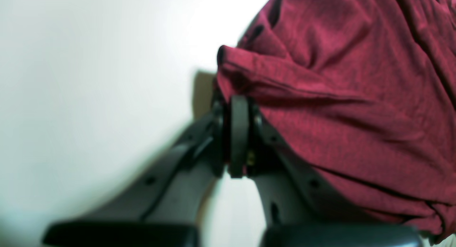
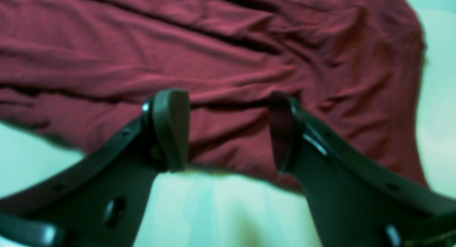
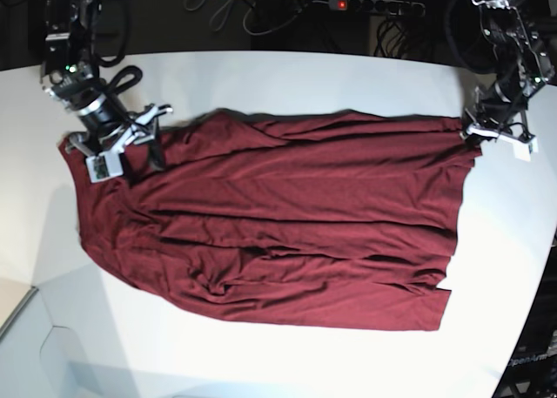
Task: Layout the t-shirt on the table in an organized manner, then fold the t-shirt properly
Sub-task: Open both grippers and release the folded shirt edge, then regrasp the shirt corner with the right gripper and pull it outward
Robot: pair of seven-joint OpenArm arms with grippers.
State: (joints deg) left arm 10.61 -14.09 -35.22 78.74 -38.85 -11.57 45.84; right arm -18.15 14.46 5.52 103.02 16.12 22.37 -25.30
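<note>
Pinched tight in the left wrist view, the black left gripper (image 1: 238, 133) has its jaws pressed together on a hem corner of the dark maroon soft fabric t-shirt (image 3: 278, 219). That shirt lies spread but wrinkled across the broad white table (image 3: 287, 354). Over the shirt's opposite end, the right gripper (image 2: 228, 131) hovers with jaws spread, holding nothing. Laying out seems the step in hand; next the right one likely must close on its edge so both can pull the cloth taut. Beyond the table's edge at the base view's lower right sit a power strip (image 3: 376, 6) and cables, well clear.
</note>
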